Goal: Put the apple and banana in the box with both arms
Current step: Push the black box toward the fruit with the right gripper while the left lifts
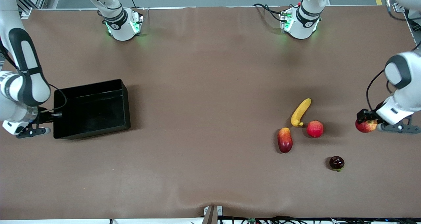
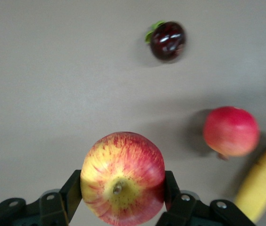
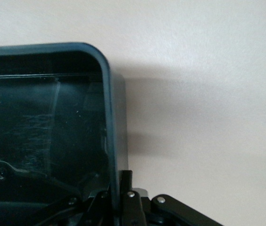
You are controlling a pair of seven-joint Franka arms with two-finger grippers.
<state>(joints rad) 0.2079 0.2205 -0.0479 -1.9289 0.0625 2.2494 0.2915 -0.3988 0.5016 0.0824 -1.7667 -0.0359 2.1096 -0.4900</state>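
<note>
While the left gripper (image 1: 364,121) clamps the apple (image 1: 366,126) above the table, the right gripper (image 1: 56,114) grips the wall of the box (image 1: 123,95); the banana (image 1: 301,112) lies beside a pink-red fruit (image 1: 315,129).

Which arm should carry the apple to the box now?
Left: the left gripper is already shut on the apple. The right gripper is busy gripping the box wall.

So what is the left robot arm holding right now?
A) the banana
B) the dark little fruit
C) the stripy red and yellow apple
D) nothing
C: the left end effector is shut on the apple, its fingers pressing both sides, while the banana lies on the table.
</note>
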